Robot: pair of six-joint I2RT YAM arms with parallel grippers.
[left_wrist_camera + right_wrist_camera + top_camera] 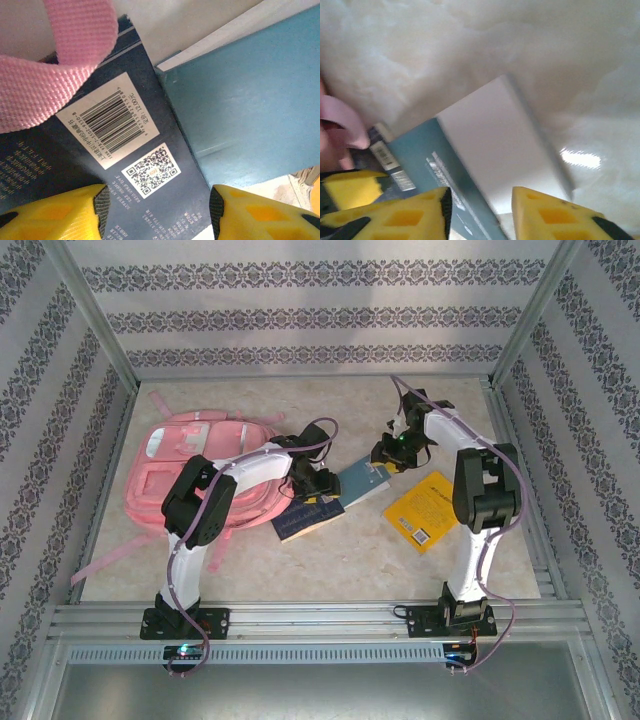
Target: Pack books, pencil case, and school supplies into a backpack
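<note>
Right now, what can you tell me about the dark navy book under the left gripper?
The dark navy book lies flat on the table with its back cover up, showing a white barcode label, a QR code and small pale print. It looks like a thin softcover. A pink backpack strap drapes over one corner, and a teal notebook meets its short edge. The left gripper hangs open over it, yellow fingers spread; whether they touch it I cannot tell.
</note>
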